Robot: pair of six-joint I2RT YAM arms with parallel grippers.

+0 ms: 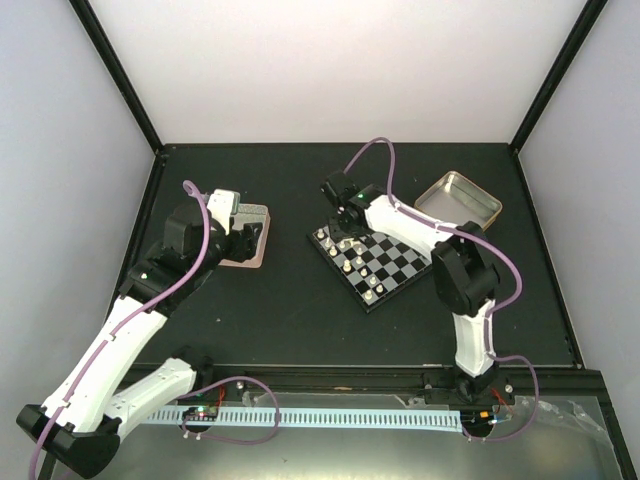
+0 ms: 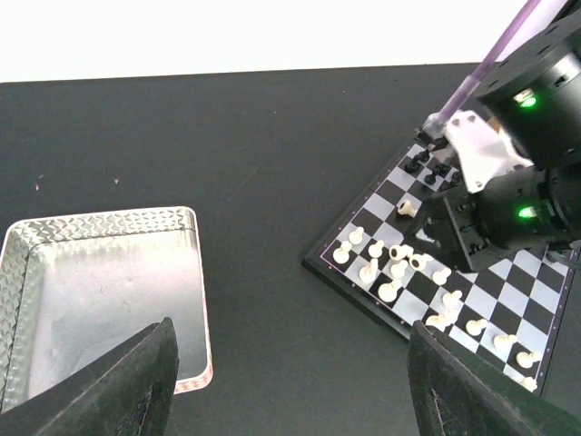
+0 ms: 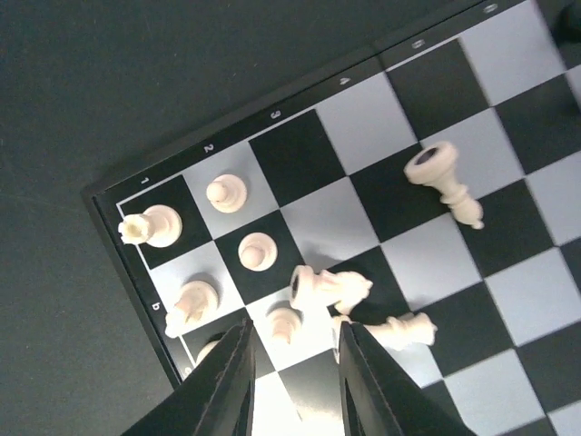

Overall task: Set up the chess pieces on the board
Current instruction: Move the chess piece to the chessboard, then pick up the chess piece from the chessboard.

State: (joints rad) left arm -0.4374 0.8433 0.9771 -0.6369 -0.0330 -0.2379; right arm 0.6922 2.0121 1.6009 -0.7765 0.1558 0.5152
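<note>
A: Whereabouts of the board (image 1: 395,262)?

B: Near the middle of the worktop (image 1: 270,320), a shade toward its right edge, turned cornerwise.

A: And the right claw (image 3: 297,350)?

B: Hanging low over the board's left corner, directly above the cream chess pieces (image 3: 257,252). Fingers (image 3: 222,391) parted a little, clamping nothing.

A: Closest to it?

B: A small cream figure (image 3: 286,322), just beyond the fingertips and seemingly free of both. Beside that, a toppled pair (image 3: 327,288) lying against each other. Farther in, a lone fallen piece (image 3: 445,177), apart from the rest.

A: Anything standing properly?

B: A corner piece (image 3: 150,225) on the corner square, with two pawns (image 3: 227,193) upright near it.

A: Left claw (image 2: 292,341)?

B: Spread wide and empty, poised over a silver tin (image 2: 100,272) toward the worktop's left edge, well apart from the board.
</note>
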